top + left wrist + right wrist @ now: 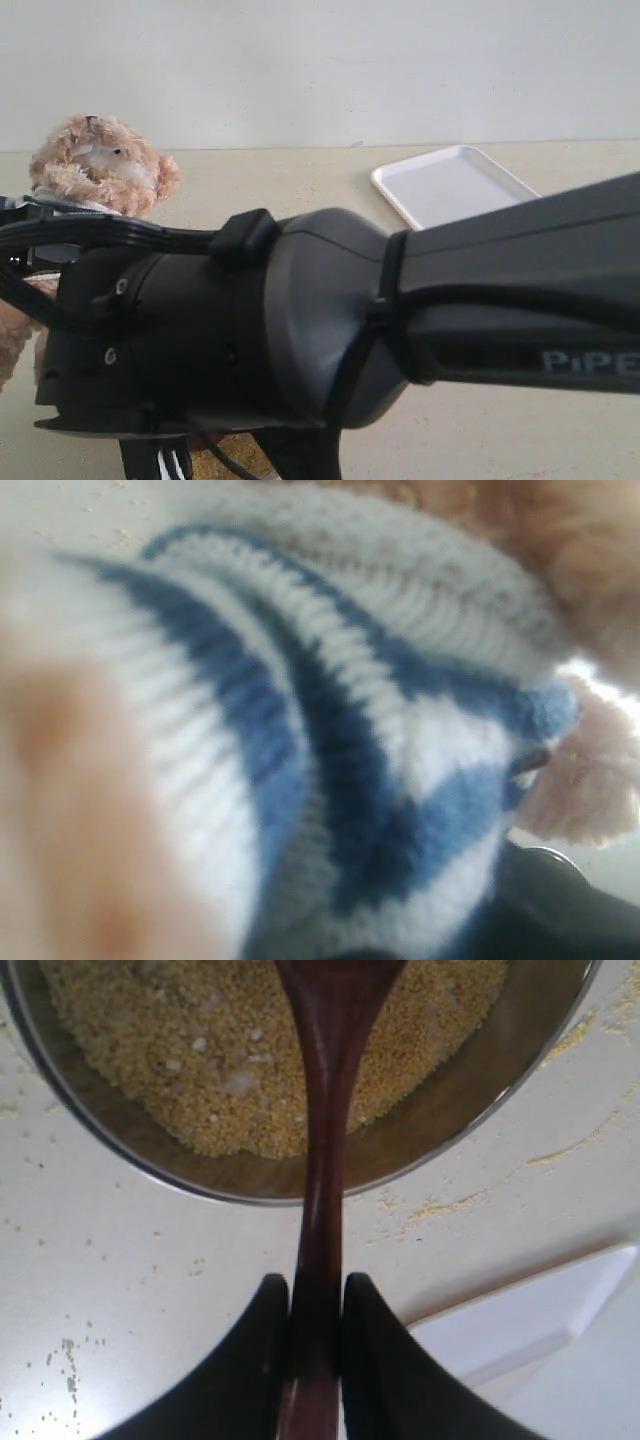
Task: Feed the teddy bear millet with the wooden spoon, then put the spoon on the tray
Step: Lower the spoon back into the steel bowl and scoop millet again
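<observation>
table (150, 1260): pale, flecked with loose yellow grains.
right gripper (313, 1298): clamped on your wooden spoon (322, 1160) handle, its bowl end over the millet (200, 1050) in the steel bowl (440, 1120).
tray (450, 185): behind that arm.
teddy bear (100, 165): far left.
left gripper: you cannot tell its opening.

One teddy bear (100, 165), one wooden spoon (325, 1160), one tray (450, 185) — one bowl (470, 1090)

The wooden spoon (322, 1160) was dark, glossy, polished wood. The millet (200, 1060) looked dry and grainy in a smooth metal bowl (460, 1110). The teddy bear (100, 165) was fluffy plush, its shirt (330, 730) ribbed knit. The tray (455, 185) was smooth white plastic, the tabletop (150, 1280) matt.
</observation>
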### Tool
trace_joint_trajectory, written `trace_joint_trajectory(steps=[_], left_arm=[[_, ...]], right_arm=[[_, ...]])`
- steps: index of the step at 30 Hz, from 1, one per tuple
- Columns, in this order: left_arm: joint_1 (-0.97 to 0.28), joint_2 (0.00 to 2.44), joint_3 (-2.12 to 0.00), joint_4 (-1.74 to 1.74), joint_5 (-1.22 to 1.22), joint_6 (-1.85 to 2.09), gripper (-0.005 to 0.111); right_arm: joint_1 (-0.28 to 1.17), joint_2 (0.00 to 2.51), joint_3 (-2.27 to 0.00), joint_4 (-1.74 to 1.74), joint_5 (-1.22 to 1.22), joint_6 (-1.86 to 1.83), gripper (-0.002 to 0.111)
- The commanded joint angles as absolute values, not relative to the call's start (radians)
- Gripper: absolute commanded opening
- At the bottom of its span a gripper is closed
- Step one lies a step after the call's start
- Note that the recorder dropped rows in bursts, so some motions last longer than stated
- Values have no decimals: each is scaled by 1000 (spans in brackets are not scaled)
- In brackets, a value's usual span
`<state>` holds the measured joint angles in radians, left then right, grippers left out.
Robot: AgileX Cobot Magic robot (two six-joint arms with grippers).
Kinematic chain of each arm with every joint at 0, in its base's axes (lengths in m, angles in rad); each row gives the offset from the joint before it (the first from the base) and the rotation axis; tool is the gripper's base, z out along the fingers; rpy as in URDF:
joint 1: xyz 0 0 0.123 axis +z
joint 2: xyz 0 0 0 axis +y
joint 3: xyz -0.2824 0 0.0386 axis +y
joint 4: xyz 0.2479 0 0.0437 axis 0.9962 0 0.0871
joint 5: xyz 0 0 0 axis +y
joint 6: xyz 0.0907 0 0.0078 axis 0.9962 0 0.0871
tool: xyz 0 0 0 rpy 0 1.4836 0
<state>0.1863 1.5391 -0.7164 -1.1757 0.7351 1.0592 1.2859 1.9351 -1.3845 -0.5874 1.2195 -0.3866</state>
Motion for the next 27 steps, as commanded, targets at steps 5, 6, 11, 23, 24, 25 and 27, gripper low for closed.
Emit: trace_joint_trajectory(steps=[5,6,11,23,24,25,27], left_arm=[[189,1536,-722,-1190,736,1066,5],[189,1536,-722,-1191,739,1066,5],[189,1536,-722,-1191,752,1066,5],[189,1536,-722,-1191,754,1066,5],[189,1536,-722,-1191,754,1066,5],[189,1536,-722,-1191,754,1066,5],[189,1536,-722,-1191,754,1066,5]], right_arm=[[1288,1932,-1384,-512,1221,-401,0],[1288,1932,-1384,-490,1221,-403,0],[1286,1932,-1384,-506,1221,-381,0],[1285,1962,-1384,-613,1221,-316,0],[1285,1964,-1384,-589,1221,-316,0],[1285,1964,-1384,-561,1221,-316,0],[1285,1964,-1384,-530,1221,-316,0]])
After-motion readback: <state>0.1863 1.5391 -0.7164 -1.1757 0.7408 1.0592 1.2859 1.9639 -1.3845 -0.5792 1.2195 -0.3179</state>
